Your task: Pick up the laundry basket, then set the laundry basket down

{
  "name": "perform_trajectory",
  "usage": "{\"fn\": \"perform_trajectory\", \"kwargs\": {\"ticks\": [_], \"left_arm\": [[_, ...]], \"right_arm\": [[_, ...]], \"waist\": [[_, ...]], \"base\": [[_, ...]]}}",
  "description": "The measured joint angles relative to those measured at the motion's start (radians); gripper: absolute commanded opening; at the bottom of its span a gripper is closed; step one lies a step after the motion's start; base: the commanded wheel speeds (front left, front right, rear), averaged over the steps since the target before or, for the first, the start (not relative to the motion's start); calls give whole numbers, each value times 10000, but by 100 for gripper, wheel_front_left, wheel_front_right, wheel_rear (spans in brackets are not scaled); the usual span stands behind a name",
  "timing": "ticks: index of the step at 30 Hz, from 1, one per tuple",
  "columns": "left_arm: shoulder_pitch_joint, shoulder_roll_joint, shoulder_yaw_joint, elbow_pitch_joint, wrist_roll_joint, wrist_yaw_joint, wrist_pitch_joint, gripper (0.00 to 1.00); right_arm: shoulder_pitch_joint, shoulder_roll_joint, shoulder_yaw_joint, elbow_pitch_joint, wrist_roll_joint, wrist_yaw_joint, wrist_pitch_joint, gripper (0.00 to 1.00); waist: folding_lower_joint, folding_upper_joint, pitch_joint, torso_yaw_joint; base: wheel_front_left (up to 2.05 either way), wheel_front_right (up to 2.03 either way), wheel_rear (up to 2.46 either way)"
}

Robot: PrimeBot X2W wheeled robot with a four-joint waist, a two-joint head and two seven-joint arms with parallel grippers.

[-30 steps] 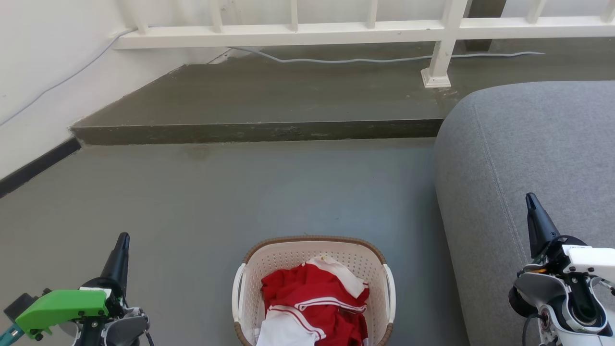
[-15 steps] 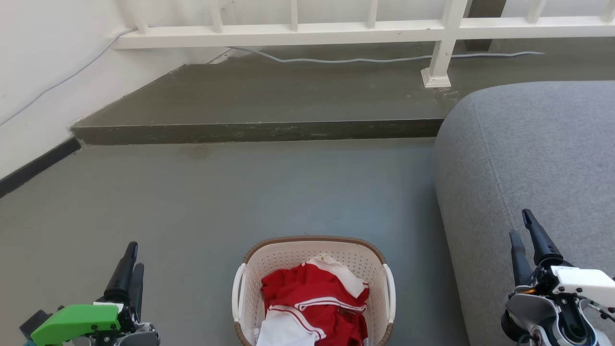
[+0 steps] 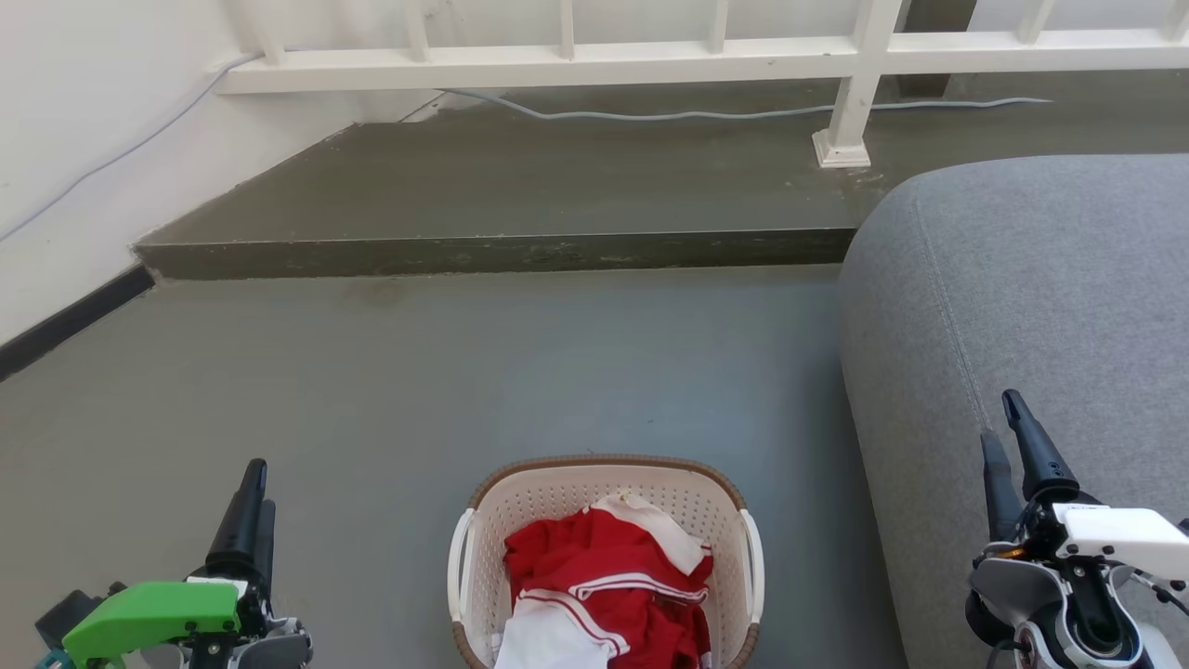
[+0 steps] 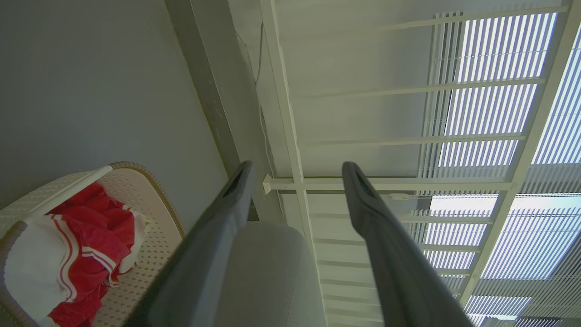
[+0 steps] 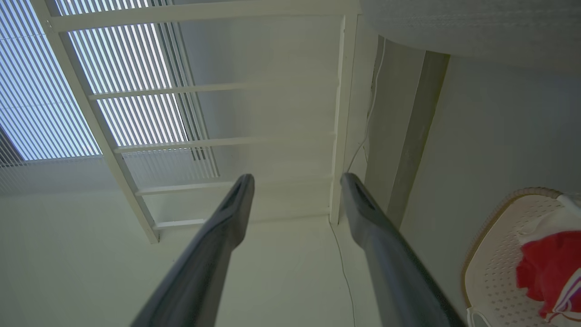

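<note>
The laundry basket (image 3: 555,500), cream perforated plastic with a brown rim and white side handles, stands on the grey floor at the bottom middle of the head view. It holds red and white clothes (image 3: 604,581). My left gripper (image 3: 258,488) hovers to the basket's left, apart from it, open and empty. My right gripper (image 3: 999,418) is to the basket's right, in front of the sofa, also open and empty. The left wrist view shows the left gripper (image 4: 297,168) with its fingers spread and the basket (image 4: 156,254) at the lower left. In the right wrist view the right gripper (image 5: 297,178) is spread, with the basket (image 5: 494,254) at the lower right.
A grey sofa (image 3: 1022,279) fills the right side, close to the basket. Beyond the open floor is a raised concrete step (image 3: 502,253), with a white railing (image 3: 557,65) and a grey cable (image 3: 697,116) on it. A white wall (image 3: 74,139) stands on the left.
Both grippers have opened, so each now shows two fingers instead of one. The left one has dropped lower and the right one slightly lower. The basket has not moved.
</note>
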Motion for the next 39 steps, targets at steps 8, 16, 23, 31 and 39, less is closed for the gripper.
{"fn": "perform_trajectory", "kwargs": {"ticks": [8, 16, 23, 31, 39], "left_arm": [[-13, 174, -366, -211, 771, 0, -378, 100], [-49, 410, -771, -244, 1791, 0, -677, 100], [-122, 686, -1035, -240, 2997, 0, -924, 100], [-267, 763, -1229, -357, 4853, 88, -1216, 100], [-317, 773, -1498, -512, 6157, 255, -1521, 100]], "right_arm": [[-17, -184, 474, -219, -765, 0, -259, 100], [-189, -639, 1126, -328, -2067, 2, -614, 100], [-222, -796, 1645, -314, -3216, 6, -865, 100], [-464, -1108, 2278, -213, -4930, -107, -1156, 100], [-585, -1135, 2777, -125, -6057, -370, -1432, 100]], "waist": [[0, 0, 20, -20], [0, 0, 35, -48], [0, 0, 38, -76], [0, 0, 49, -100], [0, 0, 51, -125]], "base": [[0, 0, 0], [0, 0, 0], [0, 0, 0], [0, 0, 0], [0, 0, 0]]}}
